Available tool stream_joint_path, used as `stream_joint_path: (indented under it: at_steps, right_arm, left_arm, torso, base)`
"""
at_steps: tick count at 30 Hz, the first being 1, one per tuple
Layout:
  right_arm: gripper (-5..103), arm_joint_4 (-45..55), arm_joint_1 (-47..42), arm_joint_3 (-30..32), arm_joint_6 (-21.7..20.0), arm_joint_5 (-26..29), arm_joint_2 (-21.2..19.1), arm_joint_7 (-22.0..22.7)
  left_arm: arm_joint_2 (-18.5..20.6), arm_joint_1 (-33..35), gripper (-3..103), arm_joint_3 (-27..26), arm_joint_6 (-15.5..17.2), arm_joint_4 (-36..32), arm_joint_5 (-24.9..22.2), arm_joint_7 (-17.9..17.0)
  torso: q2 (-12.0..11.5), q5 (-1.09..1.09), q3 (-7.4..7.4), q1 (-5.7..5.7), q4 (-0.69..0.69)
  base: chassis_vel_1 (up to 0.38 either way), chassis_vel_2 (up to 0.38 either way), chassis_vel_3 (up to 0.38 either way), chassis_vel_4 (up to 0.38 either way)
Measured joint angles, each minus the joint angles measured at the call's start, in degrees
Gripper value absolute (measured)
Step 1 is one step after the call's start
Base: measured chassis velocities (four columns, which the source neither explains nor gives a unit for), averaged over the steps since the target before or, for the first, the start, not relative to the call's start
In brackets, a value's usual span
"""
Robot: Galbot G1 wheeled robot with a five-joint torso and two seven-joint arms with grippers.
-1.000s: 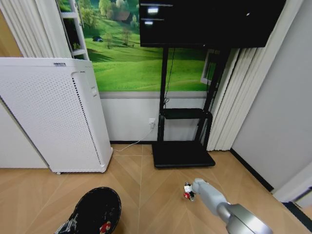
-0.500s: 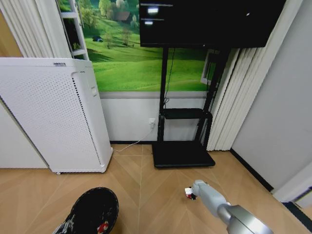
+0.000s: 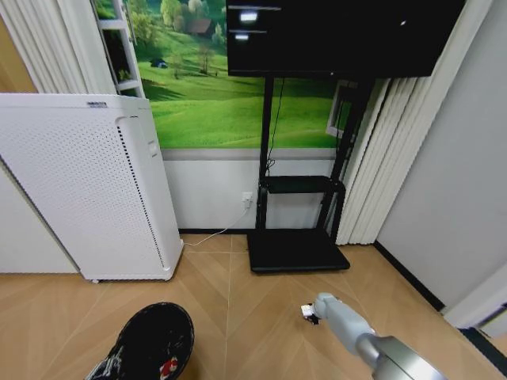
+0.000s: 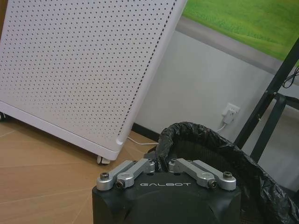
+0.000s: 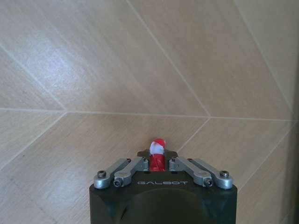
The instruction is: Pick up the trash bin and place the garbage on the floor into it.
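Observation:
The black trash bin [image 3: 150, 342], lined with a black bag, hangs at the lower left of the head view, tilted, with a red item inside. In the left wrist view my left gripper [image 4: 161, 164] is shut on the bin's rim [image 4: 196, 133]. My right gripper [image 3: 307, 312] is above the wooden floor [image 3: 238, 317] at the lower right, shut on a red-and-white wrapper [image 5: 157, 154], one piece of the garbage. The wrapper pokes out between the fingers [image 5: 135, 165] in the right wrist view.
A tall white perforated cabinet [image 3: 87, 190] stands at the left against the wall. A black TV stand [image 3: 297, 249] with a flat base sits straight ahead, with a cable and wall socket [image 3: 246, 198] beside it. Curtains [image 3: 380, 158] hang at the right.
My right gripper has closed on the wrapper. The bin has barely moved in the head view.

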Motion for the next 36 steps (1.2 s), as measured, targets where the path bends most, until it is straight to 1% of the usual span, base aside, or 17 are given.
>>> stream_joint_path:
  at_steps: [7,9,11,13,15,17,18,20,21,24,25,28,29,30,31,33,36]
  right_arm:
    - [15,4.5,-0.4,5.6,1.6,3.8,-1.2,1.0]
    - [15,13.4,-2.6,11.3,0.8,11.3,-5.1,0.1]
    - [15,15.7,-3.4,12.1,0.1,13.8,-6.4,0.0]
    - [15,24.8,-7.2,16.5,-3.7,23.6,-11.1,-0.1]
    - [14,29.3,-9.4,18.8,-6.4,28.2,-12.5,0.0]
    - [14,41.1,-17.0,24.8,-12.4,43.1,-16.0,0.4]
    - [14,41.1,-17.0,24.8,-12.4,43.1,-16.0,0.4]
    - [14,52.0,-25.2,30.7,-16.9,54.2,-18.3,0.7]
    - [14,52.0,-25.2,30.7,-16.9,54.2,-18.3,0.7]
    - [14,63.1,-33.6,37.2,-21.5,69.9,-20.3,1.9]
    - [14,66.7,-35.5,38.5,-22.6,74.1,-20.6,2.5]
    - [14,69.9,-36.3,39.0,-23.7,77.3,-20.7,3.1]
    - [14,72.7,-36.4,38.9,-23.8,79.9,-20.7,4.0]
    - [14,75.6,-37.1,38.9,-23.0,81.6,-20.6,5.2]
    - [14,75.6,-37.1,38.9,-23.0,81.6,-20.6,5.2]
    - [14,80.0,-38.8,39.3,-21.2,84.0,-21.1,5.9]
    - [14,83.2,-41.3,40.9,-20.8,86.5,-21.5,6.3]
  left_arm:
    - [1.2,-2.0,8,1.3,1.8,-0.5,0.7,-2.2]
    - [2.9,-3.7,8,2.1,3.4,-1.6,0.7,-4.1]
    - [3.4,-4.1,8,2.4,3.7,-1.9,0.6,-4.6]
    - [5.8,-6.1,8,4.0,4.9,-2.7,0.4,-7.1]
    - [7.1,-7.2,8,4.9,5.5,-3.1,0.1,-8.7]
    - [10.1,-10.2,8,7.4,7.1,-4.2,-0.9,-12.0]
    - [10.1,-10.2,8,7.4,7.1,-4.2,-0.9,-12.0]
    - [13.0,-12.7,8,10.2,7.9,-4.4,-1.3,-14.3]
    - [13.0,-12.7,8,10.2,7.9,-4.4,-1.3,-14.3]
    - [16.5,-15.6,8,14.2,8.1,-3.7,-2.5,-15.8]
    - [17.4,-16.4,8,15.5,8.1,-3.0,-3.0,-15.7]
    - [17.6,-16.6,8,16.0,7.9,-2.3,-3.1,-14.9]
    - [17.6,-16.9,8,16.7,7.0,-0.6,-2.8,-11.6]
    - [18.0,-18.0,8,18.0,6.2,1.8,-2.1,-7.6]
    - [18.0,-18.0,8,18.0,6.2,1.8,-2.1,-7.6]
    - [18.3,-19.7,8,20.3,5.6,4.5,-1.4,-2.4]
    - [18.7,-21.7,8,23.0,5.6,6.4,-1.4,-0.1]
  torso:
    - [0.0,0.01,0.0,0.0,0.03]
    - [0.0,-0.01,0.0,0.0,0.04]
    - [0.0,-0.01,0.0,0.0,0.05]
    - [0.0,-0.01,-0.01,0.0,-0.02]
    - [0.0,-0.04,-0.01,0.0,-0.03]
    - [0.0,0.01,-0.01,0.0,-0.01]
    - [0.0,0.01,-0.01,0.0,-0.01]
    - [0.0,0.03,-0.01,0.0,-0.02]
    - [0.0,0.03,-0.01,0.0,-0.02]
    - [0.0,-0.01,-0.01,-0.01,-0.03]
    - [0.0,0.01,-0.01,-0.01,-0.04]
    - [0.0,-0.03,-0.01,-0.01,-0.05]
    - [0.0,-0.03,-0.01,-0.01,0.09]
    - [0.0,0.01,-0.01,-0.01,0.08]
    - [0.0,0.01,-0.01,-0.01,0.08]
    - [0.0,-0.02,-0.01,-0.01,0.11]
    - [0.0,-0.01,-0.01,-0.01,0.01]
  base:
    - [0.0,0.0,0.0,0.0]
    - [0.0,0.0,0.0,0.0]
    - [0.0,0.0,0.0,0.0]
    - [0.0,0.0,0.0,0.0]
    - [0.0,0.0,0.0,0.0]
    - [0.0,0.0,0.0,0.0]
    - [0.0,0.0,0.0,0.0]
    - [0.0,0.0,0.0,0.0]
    - [0.0,0.0,0.0,0.0]
    - [0.0,0.0,0.0,0.0]
    - [0.0,0.0,0.0,0.0]
    - [0.0,0.0,0.0,0.0]
    - [0.0,0.0,0.0,0.0]
    - [0.005,-0.001,0.057,0.023]
    - [0.005,-0.001,0.057,0.023]
    - [0.0,0.0,0.0,0.0]
    - [0.0,0.0,0.0,0.0]
